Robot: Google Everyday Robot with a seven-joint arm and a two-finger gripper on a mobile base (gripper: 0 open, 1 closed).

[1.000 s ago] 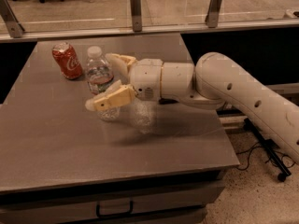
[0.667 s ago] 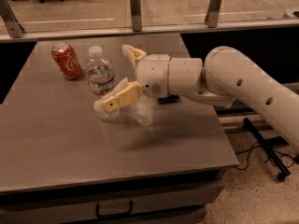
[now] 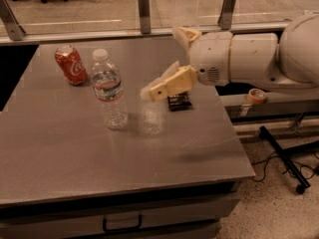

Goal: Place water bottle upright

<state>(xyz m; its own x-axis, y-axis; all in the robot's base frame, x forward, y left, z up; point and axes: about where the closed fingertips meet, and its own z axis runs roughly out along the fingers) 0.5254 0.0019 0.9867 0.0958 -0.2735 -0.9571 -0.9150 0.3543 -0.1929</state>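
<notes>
1. Grey metal table (image 3: 75,163) fills the foreground, with a dark drawer handle (image 3: 122,226) on its front below the edge.
2. On the table's left half, the water bottle (image 3: 108,91) stands upright on its base, white cap on top, touching nothing else.
3. Right of the bottle and apart from it, the gripper (image 3: 159,62) hangs above the tabletop. Its tan fingers (image 3: 169,83) are spread wide with nothing between them, and the lower one points towards the bottle.
4. A small dark object (image 3: 179,102) lies on the table beneath that lower finger.
5. Behind the bottle, just to its left, stands a red Coca-Cola can (image 3: 71,65).
6. The white arm (image 3: 249,59) reaches in from the right, above an orange tape roll (image 3: 256,95).
7. Farthest back, a glass-panelled rail (image 3: 144,9) lines the table's rear edge.
</notes>
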